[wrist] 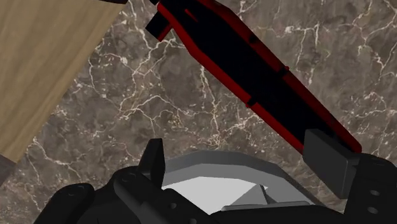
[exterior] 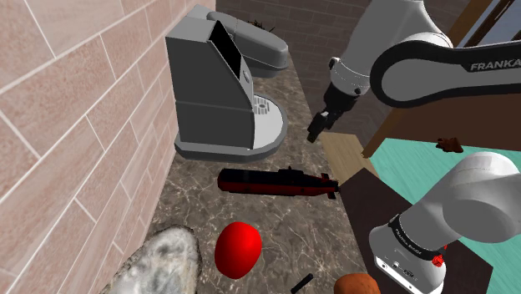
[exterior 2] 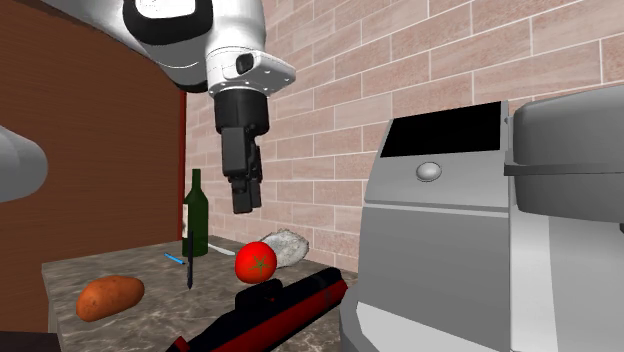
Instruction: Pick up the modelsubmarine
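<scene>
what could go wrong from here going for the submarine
The open gripper hangs near the grey machine; a straight descent could clip its base.
The submarine lies aslant to the fingers, so closing without turning may only nudge it.
One end sits near the counter edge; a push could send it off.

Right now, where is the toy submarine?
In the shoulder view the black and red submarine lies on the marble counter, near the picture's middle, between the grey coffee machine and the red tomato.
</scene>
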You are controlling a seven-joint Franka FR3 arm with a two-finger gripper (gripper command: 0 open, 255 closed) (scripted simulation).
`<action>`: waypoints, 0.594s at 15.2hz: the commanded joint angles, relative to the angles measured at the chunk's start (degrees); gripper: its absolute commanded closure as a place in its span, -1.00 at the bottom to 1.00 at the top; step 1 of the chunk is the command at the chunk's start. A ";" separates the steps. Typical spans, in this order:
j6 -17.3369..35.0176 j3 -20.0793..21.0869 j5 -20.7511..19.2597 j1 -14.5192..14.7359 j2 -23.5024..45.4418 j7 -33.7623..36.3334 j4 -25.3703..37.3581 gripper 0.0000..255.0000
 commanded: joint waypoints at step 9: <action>18.51 9.03 0.45 2.19 15.13 6.50 -4.78 -1.00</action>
